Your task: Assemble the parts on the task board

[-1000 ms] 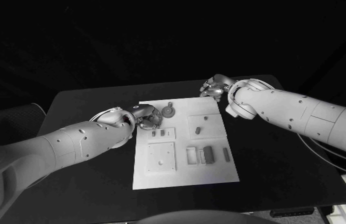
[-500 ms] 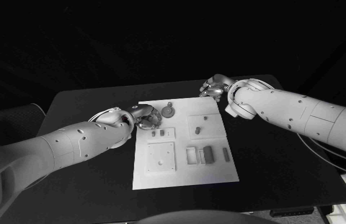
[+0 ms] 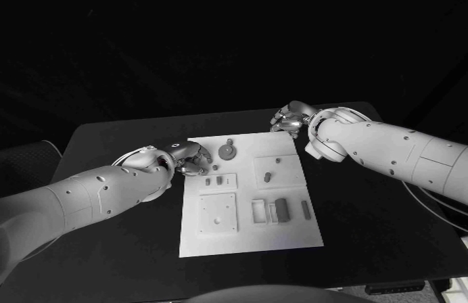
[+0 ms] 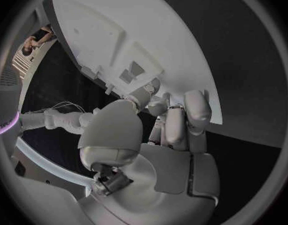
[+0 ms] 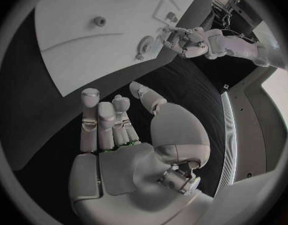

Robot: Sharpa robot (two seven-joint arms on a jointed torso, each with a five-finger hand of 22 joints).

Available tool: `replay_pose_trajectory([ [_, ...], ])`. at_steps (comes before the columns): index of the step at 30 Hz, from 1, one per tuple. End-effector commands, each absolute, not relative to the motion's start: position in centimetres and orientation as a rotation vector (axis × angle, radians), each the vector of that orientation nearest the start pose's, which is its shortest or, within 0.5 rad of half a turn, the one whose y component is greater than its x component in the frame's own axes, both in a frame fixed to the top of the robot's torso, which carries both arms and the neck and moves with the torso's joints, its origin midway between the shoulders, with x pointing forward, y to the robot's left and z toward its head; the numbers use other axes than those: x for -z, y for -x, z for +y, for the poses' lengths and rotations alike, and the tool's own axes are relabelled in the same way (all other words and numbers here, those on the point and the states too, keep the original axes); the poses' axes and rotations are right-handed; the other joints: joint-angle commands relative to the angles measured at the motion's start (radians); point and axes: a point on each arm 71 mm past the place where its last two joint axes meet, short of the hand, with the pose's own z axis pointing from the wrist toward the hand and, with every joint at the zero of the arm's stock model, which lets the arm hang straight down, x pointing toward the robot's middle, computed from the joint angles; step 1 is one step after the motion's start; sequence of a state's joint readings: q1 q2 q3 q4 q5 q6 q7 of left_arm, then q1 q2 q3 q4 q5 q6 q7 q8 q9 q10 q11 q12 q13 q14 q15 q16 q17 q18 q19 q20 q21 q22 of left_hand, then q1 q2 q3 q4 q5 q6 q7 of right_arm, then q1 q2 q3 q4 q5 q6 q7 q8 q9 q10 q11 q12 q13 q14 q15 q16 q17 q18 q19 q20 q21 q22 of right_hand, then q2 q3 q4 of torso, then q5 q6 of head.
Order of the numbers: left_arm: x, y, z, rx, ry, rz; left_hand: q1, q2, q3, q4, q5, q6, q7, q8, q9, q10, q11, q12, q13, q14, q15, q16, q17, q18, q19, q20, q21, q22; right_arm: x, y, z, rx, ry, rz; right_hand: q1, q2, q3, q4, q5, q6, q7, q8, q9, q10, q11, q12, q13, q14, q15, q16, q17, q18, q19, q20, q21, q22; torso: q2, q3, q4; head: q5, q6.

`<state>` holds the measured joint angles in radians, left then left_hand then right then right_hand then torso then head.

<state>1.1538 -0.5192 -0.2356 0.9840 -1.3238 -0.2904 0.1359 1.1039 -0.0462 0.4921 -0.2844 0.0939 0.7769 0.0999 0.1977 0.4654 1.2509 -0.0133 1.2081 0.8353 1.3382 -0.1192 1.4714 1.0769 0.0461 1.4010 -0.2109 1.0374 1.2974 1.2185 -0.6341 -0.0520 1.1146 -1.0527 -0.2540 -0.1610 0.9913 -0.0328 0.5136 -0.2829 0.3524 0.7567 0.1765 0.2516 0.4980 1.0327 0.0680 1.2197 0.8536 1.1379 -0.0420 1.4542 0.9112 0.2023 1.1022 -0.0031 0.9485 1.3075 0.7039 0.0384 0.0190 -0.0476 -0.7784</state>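
Left hand (image 3: 195, 159) sits at the task board's (image 3: 293, 232) 10 o'clock edge, fingers curled in close – whether they pinch anything cannot be told. Right hand (image 3: 289, 120) hovers off the board's 1 o'clock corner above the black table (image 3: 117, 249), fingers loosely bent and apart, holding nothing. On the board – a round part with a stem (image 3: 227, 151) just beside the left hand at its 3 o'clock, a small peg part (image 3: 267, 176) at centre-right, and a dark bar part (image 3: 282, 209) toward 5 o'clock.
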Motion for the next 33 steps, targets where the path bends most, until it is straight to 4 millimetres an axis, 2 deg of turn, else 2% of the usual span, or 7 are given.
replay_pose_trajectory([
  [1,29.3,-53.0,19.1,0.634,-0.213,1.83,0.009,0.001,-0.005,0.001,0.005,0.011,-0.001,0.007,0.002,0.007,-0.002,-0.005,-0.002,0.003,-0.003,-0.004,0.002,0.122,0.0,-0.004,-0.004,-0.002,21.3,-55.8,-22.7,-0.58,-0.342,1.814,-0.008,0.001,0.004,0.001,0.005,0.002,0.006,0.005,-0.002,-0.005,0.0,0.006,-0.001,-0.001,0.003,0.005,-0.001,0.059,0.001,-0.009,-0.005,0.013,0.0,-0.0001,0.0004,0.0,0.002],
  [8,28.0,-53.5,20.7,0.67,-0.11,1.8,0.007,0.005,-0.002,0.01,0.008,0.072,0.003,0.042,0.015,-0.006,0.002,-0.011,-0.002,-0.02,0.0,-0.021,-0.034,0.122,-0.013,-0.001,-0.013,-0.004,21.1,-55.9,-23.0,-0.596,-0.351,1.788,-0.008,0.001,0.004,0.0,0.004,0.003,0.006,0.005,-0.001,-0.005,0.0,0.006,-0.001,-0.001,0.003,0.005,-0.001,0.059,0.001,-0.009,-0.005,0.013,0.0,-0.0003,0.0005,-0.002,0.009],
  [10,27.2,-54.0,21.5,0.692,-0.05,1.783,0.006,0.002,0.007,0.011,0.01,0.103,0.011,0.059,0.024,-0.053,0.01,-0.038,-0.007,-0.102,0.007,-0.079,-0.138,0.122,-0.055,0.003,-0.046,-0.015,21.1,-55.9,-23.1,-0.605,-0.347,1.781,-0.007,0.001,0.004,0.0,0.003,0.004,0.006,0.006,-0.001,-0.005,0.0,0.007,-0.001,-0.001,0.003,0.005,-0.001,0.059,0.001,-0.009,-0.005,0.013,0.0,0.0,0.0003,0.0,0.014],
  [15,25.6,-54.6,23.0,0.767,0.143,1.762,-0.008,-0.007,0.028,0.025,0.01,0.117,0.021,0.065,0.035,-0.164,0.022,-0.14,-0.053,-0.186,0.012,-0.201,-0.192,0.116,-0.15,0.02,-0.163,-0.072,21.0,-55.8,-23.3,-0.637,-0.339,1.769,-0.002,-0.005,0.004,-0.005,-0.004,0.006,0.005,0.008,-0.001,-0.005,-0.001,0.007,-0.002,-0.001,0.002,0.005,-0.002,0.059,0.0,-0.01,-0.005,0.014,0.0,0.0006,0.0004,0.003,0.022],
  [19,24.9,-54.8,24.2,0.916,0.508,1.803,-0.04,-0.004,0.039,0.049,0.009,0.11,0.036,0.062,0.04,-0.223,0.036,-0.261,-0.128,-0.249,0.034,-0.324,-0.252,0.088,-0.222,0.049,-0.282,-0.144,20.8,-55.7,-23.3,-0.669,-0.317,1.764,0.007,-0.012,0.002,-0.007,-0.014,0.007,0.005,0.009,0.0,-0.005,-0.001,0.007,-0.002,-0.001,0.002,0.005,-0.002,0.059,-0.001,-0.01,-0.004,0.014,0.0,0.0009,0.0007,0.007,0.03],
  [27,24.1,-54.2,25.6,0.964,0.6,1.766,-0.084,0.001,0.017,0.035,0.007,0.091,0.074,0.06,0.056,-0.281,0.078,-0.511,-0.3,-0.334,0.097,-0.56,-0.348,0.034,-0.321,0.093,-0.504,-0.298,20.5,-55.2,-23.8,-0.712,-0.244,1.697,0.038,-0.019,-0.004,-0.008,-0.044,0.013,0.002,0.013,0.002,0.0,-0.003,0.011,-0.002,0.002,-0.001,0.007,-0.001,0.059,0.0,-0.013,-0.002,0.015,-0.004,-0.0002,0.001,0.01,0.056],
  [33,23.8,-53.7,26.0,1.002,0.66,1.709,-0.096,-0.001,-0.008,0.009,0.005,0.089,0.076,0.064,0.064,-0.297,0.113,-0.659,-0.407,-0.434,0.158,-0.68,-0.396,0.029,-0.406,0.145,-0.591,-0.344,21.3,-53.9,-24.6,-0.736,-0.186,1.678,0.058,-0.024,-0.012,-0.009,-0.077,0.015,0.0,0.014,0.002,0.009,-0.006,0.011,-0.005,0.011,-0.003,0.008,-0.003,0.059,0.007,-0.017,0.001,0.015,-0.007,-0.0013,-0.0008,0.005,0.073],
])
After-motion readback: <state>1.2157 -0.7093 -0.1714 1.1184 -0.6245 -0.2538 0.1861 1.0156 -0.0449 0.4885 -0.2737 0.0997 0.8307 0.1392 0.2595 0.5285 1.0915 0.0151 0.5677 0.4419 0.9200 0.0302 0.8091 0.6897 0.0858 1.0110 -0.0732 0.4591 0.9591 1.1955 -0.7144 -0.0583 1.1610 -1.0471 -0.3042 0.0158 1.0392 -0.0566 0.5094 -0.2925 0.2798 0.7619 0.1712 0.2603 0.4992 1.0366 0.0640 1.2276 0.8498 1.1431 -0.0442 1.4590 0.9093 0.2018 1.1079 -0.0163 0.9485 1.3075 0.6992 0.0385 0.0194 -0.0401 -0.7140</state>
